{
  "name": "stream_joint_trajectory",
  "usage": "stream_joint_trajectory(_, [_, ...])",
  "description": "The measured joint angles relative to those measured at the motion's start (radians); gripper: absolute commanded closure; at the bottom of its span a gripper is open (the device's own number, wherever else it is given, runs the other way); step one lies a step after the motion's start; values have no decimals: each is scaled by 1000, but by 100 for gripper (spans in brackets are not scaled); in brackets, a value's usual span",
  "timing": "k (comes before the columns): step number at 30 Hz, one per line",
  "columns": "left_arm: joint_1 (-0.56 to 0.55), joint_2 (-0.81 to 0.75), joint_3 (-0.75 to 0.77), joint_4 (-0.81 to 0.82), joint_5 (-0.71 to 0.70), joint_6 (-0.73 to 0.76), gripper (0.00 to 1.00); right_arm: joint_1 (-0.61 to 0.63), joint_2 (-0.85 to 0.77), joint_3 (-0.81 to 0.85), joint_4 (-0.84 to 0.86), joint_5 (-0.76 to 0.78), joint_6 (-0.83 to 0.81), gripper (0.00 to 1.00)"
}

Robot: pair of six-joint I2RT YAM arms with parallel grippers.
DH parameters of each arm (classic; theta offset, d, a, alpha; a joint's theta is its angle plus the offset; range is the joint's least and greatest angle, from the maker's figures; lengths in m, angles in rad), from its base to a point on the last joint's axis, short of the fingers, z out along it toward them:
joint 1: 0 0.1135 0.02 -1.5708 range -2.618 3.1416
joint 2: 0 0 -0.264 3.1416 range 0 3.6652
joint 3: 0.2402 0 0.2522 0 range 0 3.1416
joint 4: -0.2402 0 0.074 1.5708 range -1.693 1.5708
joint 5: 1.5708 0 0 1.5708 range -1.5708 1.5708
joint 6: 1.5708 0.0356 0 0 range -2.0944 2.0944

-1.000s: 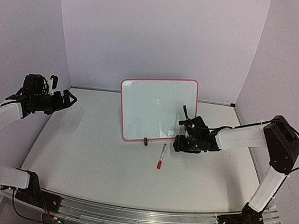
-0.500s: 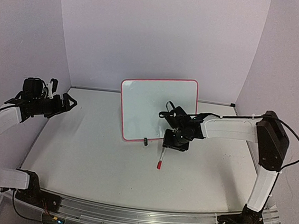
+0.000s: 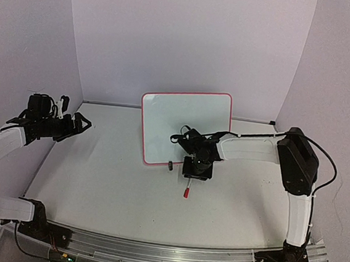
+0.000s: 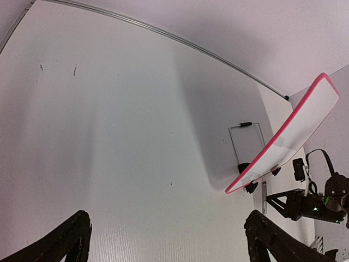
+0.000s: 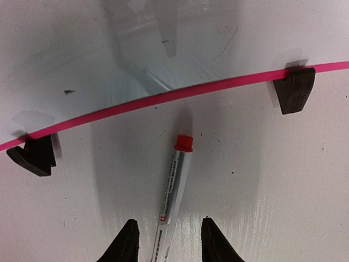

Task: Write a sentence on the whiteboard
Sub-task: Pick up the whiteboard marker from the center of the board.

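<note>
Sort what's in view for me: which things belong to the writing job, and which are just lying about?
Job: whiteboard, blank so far, propped on its wire stand; marker, red-capped, flat on the table before it; right gripper, open astride the marker.
Lying about: left gripper, open, holding nothing, off to the left.
</note>
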Motion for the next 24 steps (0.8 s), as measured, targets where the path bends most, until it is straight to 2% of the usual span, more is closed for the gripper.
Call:
stream_joint_trajectory(7, [-8,-4,-9,-1,-2,-12,3,3,36,16,-27,21,17,79])
stream_joint_trajectory(11, [-23,-9,-9,-2,-18,-11,4,3,55,23,-32,21,22,80])
stream_joint_trajectory(14, [-59,-9,-9,-4,-47,-4,4,3,58,31,-34,21,23,86])
stream_joint_trajectory(17, [-123,-8,-9,-11,-87,11,4,3,64,36,-33,21,29,100])
stream_joint_trajectory(24, [-312,-27,-25,46,-132,13,6,4,38,29,-33,25,69,100])
